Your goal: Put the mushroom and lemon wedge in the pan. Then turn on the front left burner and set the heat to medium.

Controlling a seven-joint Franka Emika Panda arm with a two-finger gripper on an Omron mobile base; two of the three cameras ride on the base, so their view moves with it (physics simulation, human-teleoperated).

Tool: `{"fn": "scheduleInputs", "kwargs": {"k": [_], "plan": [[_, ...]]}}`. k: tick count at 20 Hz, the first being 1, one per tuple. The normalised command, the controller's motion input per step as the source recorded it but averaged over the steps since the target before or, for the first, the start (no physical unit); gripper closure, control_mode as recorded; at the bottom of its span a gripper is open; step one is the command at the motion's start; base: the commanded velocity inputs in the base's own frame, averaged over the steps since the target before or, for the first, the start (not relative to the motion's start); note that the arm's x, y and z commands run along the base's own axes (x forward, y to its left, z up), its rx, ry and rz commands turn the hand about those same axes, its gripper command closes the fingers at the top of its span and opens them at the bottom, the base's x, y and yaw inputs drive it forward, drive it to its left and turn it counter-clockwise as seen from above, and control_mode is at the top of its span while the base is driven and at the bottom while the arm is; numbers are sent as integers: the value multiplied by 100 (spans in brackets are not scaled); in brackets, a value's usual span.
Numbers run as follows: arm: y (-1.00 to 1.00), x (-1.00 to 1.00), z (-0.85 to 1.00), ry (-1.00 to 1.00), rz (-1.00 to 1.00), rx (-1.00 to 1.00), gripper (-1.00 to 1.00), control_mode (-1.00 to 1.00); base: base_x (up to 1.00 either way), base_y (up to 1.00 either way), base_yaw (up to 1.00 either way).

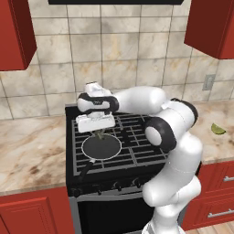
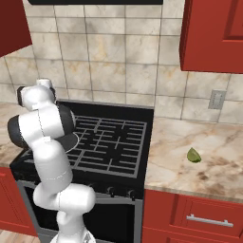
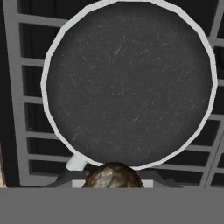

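- Stove comes first: its knobs are not yet turned, I think.
- Pan sits on the front left burner, with nothing in it.
- Pincer hangs over the pan, squeezed on the mushroom.
- Next, it should go lower and let go.
- Lemon wedge waits on the tabletop, far right.

Black pan, pale rim; brown mottled mushroom; yellow-green lemon wedge.

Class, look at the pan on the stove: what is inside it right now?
The pan shows a bare black bottom. The mushroom is above its rim in the hand. The lemon wedge lies on the counter.
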Motion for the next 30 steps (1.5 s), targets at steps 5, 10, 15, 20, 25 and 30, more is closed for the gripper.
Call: {"fn": "scheduleInputs", "kwargs": {"k": [5,10,15,20,25,30], "plan": [[27,1,-44,0,-1,-1,100,-100,0,0,0],[8,2,-27,0,-3,-3,100,-100,0,0,0],[-1,9,-22,3,0,-1,100,-100,0,0,0],[-15,9,-39,4,0,0,100,-100,0,0,0],[-4,0,-24,0,0,0,100,-100,0,0,0],[0,0,-9,0,0,0,100,-100,0,0,0]]}}
